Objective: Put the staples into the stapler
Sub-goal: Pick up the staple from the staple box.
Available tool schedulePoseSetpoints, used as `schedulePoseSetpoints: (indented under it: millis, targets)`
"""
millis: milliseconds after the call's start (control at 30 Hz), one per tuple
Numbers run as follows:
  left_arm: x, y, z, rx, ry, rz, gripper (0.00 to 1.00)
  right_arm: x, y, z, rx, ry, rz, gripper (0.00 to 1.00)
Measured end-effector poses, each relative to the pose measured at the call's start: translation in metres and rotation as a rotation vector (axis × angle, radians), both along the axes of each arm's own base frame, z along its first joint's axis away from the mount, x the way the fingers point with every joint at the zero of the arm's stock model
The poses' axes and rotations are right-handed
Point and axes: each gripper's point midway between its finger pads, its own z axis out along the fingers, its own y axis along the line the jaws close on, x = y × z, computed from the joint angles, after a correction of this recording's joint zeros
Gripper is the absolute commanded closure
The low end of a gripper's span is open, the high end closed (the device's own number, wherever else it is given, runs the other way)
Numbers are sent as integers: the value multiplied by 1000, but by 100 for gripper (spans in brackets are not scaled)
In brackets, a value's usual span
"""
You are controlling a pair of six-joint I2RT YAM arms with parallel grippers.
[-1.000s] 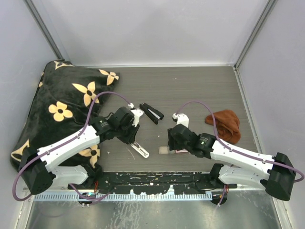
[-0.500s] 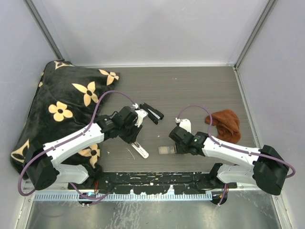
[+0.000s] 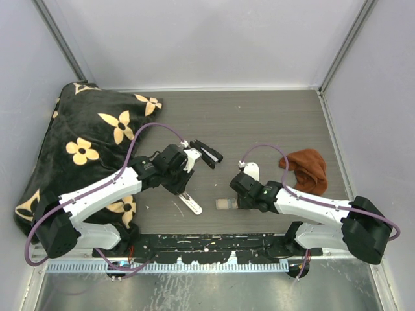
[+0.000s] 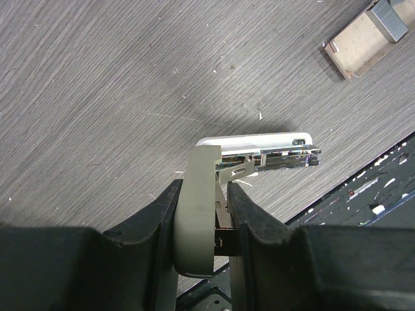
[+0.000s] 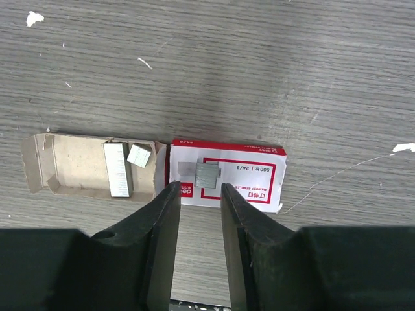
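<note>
Grey walls box in a dark wood-grain counter [image 3: 259, 123]. One black flower-print cushion [image 3: 84, 142] lies at its left, one brown cloth [image 3: 305, 168] at its right, and one black tool [image 3: 206, 153] near the middle.

From above I see the stapler [image 3: 190, 202] hinged open, its metal rail lying on the counter and slanting toward the near edge. The left wrist view shows the left pincer [image 4: 204, 193] clamped on the stapler's cream-green body, which stands on edge.

The staples [image 5: 118, 168] show clearly only in the right wrist view, in three pieces. A long strip and a small chip [image 5: 138, 155] lie in the open cardboard tray [image 5: 42, 162], the strip crosswise to the tray's length. A short block [image 5: 207, 173] rests on the red-and-white box [image 5: 259, 184] just beside the tray. The right pincer [image 5: 199, 189] stands spread over that box, the block just beyond its tips and nothing pinched.
</note>
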Motion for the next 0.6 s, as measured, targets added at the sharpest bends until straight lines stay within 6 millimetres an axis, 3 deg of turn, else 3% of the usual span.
schedulePoseSetpoints:
  millis: [600]
  targets:
    - [1, 1, 0, 7, -9, -7, 100, 3, -2, -5, -15, -13, -11, 77]
